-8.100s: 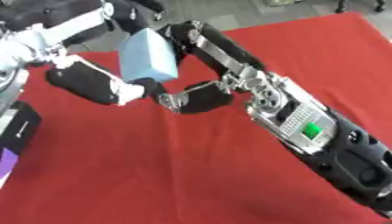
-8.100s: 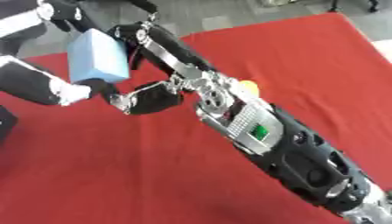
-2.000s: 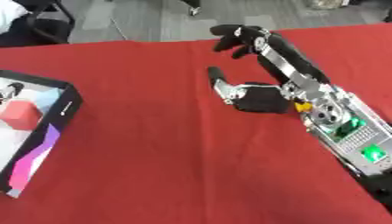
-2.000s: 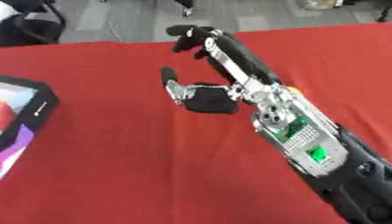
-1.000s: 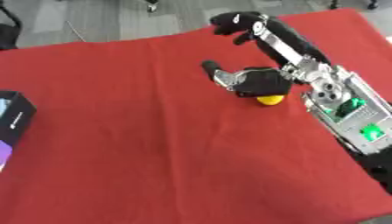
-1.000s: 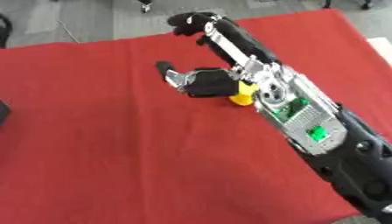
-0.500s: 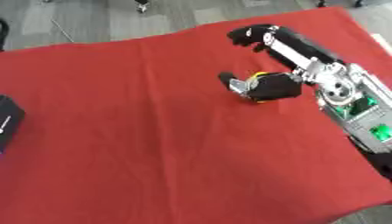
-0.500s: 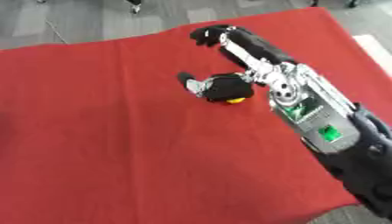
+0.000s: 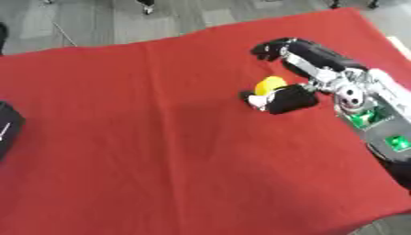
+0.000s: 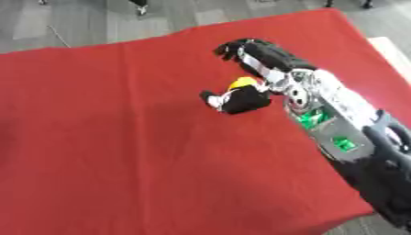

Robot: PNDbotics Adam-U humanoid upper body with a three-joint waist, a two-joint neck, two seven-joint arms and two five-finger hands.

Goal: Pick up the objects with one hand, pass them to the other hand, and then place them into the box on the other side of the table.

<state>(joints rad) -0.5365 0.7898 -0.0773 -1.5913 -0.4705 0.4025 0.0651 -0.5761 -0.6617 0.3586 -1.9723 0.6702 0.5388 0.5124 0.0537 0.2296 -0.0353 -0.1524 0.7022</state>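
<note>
A red-covered tabletop (image 9: 160, 151) fills the view. The robot's right hand (image 9: 298, 73) reaches in from the right edge toward the far right part of the tabletop. Its fingers (image 9: 277, 47) stretch away, relaxed and spread apart from the thumb (image 9: 273, 97), gripping nothing. A small yellow object (image 9: 269, 84) lies on the cloth between thumb and fingers, just beside the thumb. A dark box corner (image 9: 6, 128) shows at the left edge.

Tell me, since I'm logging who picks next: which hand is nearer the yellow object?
The right. The right hand is spread around the yellow object on the red tablecloth, thumb beside it. The left hand shows in neither view.
</note>
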